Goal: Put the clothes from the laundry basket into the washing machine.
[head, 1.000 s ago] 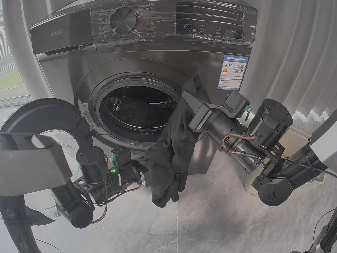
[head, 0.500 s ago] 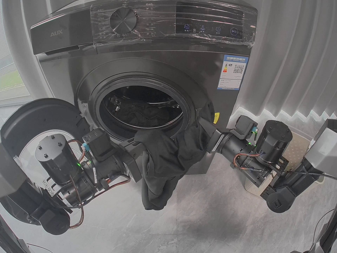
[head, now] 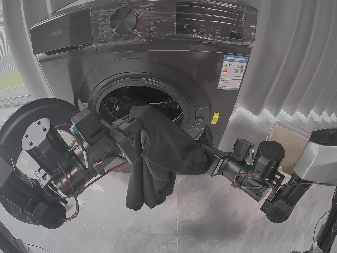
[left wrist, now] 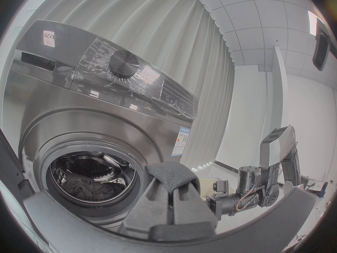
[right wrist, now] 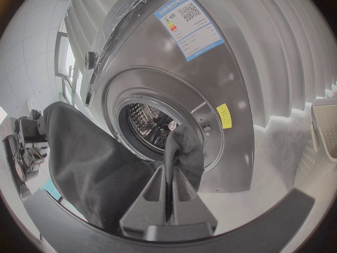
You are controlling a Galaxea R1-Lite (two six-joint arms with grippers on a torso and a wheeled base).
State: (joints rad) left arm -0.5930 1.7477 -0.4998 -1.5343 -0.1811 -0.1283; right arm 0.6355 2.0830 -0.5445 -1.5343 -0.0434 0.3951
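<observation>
Tilting the load, you're now carrying the dark garment [head: 168, 148] with its high end on the opposite side from 1 second ago: your left gripper [head: 135, 123] has been climbing from below the porthole and is now sitting at the lower left edge of the drum opening [head: 151, 101], while your right gripper [head: 207, 152] has been dropping from the right rim and is now hanging low, below and right of the ring. Both pincers are pinching cloth: in the left wrist view the left gripper [left wrist: 172, 194] is pressing its fingers together with a fold of the dark garment [left wrist: 172, 173] capping the tips, and in the right wrist view the right gripper [right wrist: 168, 180] is nipping a corner while the rest of the dark garment [right wrist: 87, 166] is stretching away toward the other arm. The fabric is bridging the 2 grippers in front of the washing machine [head: 140, 64], with a long tail dangling toward the floor and nothing past the rim yet. Dark laundry [left wrist: 84, 188] is already lying in the drum, the door [head: 35, 116] is standing open at your left, and the laundry basket [head: 284, 137] is sitting on the floor at your right. I'm judging that the left arm is now leading the feed-in; that hanging tail is risking a snag on the lip.
</observation>
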